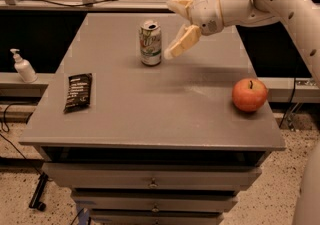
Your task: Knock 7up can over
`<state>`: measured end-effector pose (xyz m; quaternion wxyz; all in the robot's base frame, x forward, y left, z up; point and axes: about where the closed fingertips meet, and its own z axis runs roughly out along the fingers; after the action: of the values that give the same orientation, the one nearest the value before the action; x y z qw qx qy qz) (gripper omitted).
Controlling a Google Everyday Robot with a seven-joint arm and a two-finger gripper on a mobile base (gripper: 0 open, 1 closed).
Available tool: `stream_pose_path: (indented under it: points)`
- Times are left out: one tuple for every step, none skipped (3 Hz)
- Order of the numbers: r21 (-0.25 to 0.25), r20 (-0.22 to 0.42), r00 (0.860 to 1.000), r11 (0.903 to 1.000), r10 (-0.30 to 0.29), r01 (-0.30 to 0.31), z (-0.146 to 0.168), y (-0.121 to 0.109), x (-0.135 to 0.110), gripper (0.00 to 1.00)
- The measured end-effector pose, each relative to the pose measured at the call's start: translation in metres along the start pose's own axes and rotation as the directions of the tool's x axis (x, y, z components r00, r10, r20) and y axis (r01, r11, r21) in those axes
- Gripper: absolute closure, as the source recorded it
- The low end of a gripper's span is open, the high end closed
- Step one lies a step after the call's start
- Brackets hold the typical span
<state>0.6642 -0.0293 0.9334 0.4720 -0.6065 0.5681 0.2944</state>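
Observation:
The 7up can stands upright on the grey table, toward the back and a little left of centre. It has a silver-green body and an opened silver top. My gripper hangs just to the right of the can, close to it but apart. Its two yellowish fingers are spread wide: one reaches left above the can's height, the other slants down toward the can's right side. The gripper holds nothing.
A red apple sits near the table's right edge. A dark snack packet lies near the left edge. A white pump bottle stands on a ledge beyond the table's left side. Drawers run under the table front.

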Motion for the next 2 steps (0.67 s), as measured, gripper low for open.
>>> stream_pose_path:
  points:
    - [-0.007, -0.011, 1.0, 0.9998, 0.021, -0.021, 0.034, -0.005, 0.003, 0.0]
    - [-0.022, -0.026, 0.999, 0.999, 0.039, -0.039, 0.058, -0.004, 0.008, 0.0]
